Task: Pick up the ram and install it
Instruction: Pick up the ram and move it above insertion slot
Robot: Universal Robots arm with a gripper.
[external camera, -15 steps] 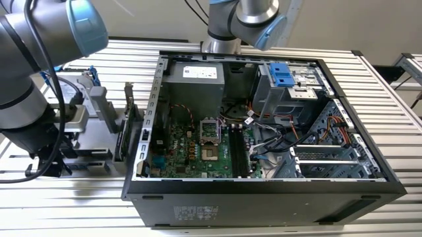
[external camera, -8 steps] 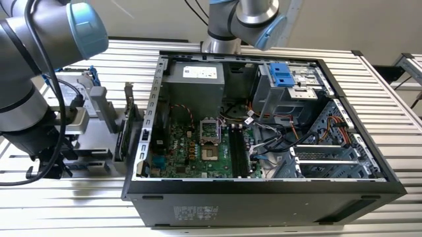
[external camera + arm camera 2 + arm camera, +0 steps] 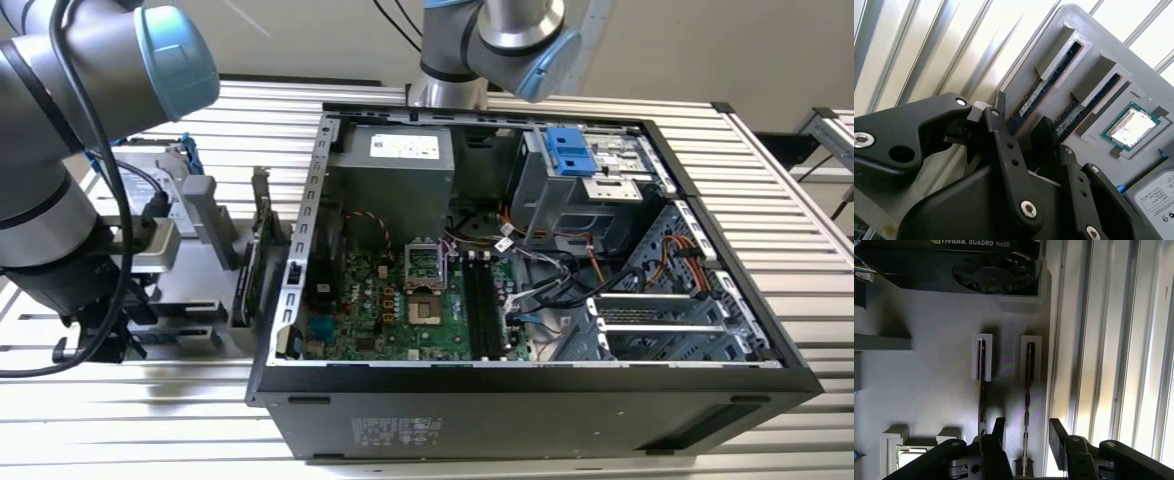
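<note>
Two ram sticks stand on edge in slots of a grey holder tray (image 3: 929, 390). In the first wrist view my gripper (image 3: 1027, 436) is open, its black fingers (image 3: 1056, 432) on either side of one ram (image 3: 1028, 390); the other ram (image 3: 982, 385) lies just outside them. In the second wrist view the ram (image 3: 1046, 82) runs down into the gap of the gripper (image 3: 1020, 131), with the other stick (image 3: 1089, 100) beside it. The fingers do not touch it. In the exterior view the gripper (image 3: 94, 340) hangs low over the tray, at that view's left.
An open computer case (image 3: 534, 380) fills the exterior view's middle, its motherboard (image 3: 400, 300) and memory slots (image 3: 481, 300) exposed. The tray also holds a graphics card (image 3: 994, 270), a processor (image 3: 1131, 125) and a hard drive (image 3: 1156, 197). Ribbed metal table (image 3: 134, 430) lies all around.
</note>
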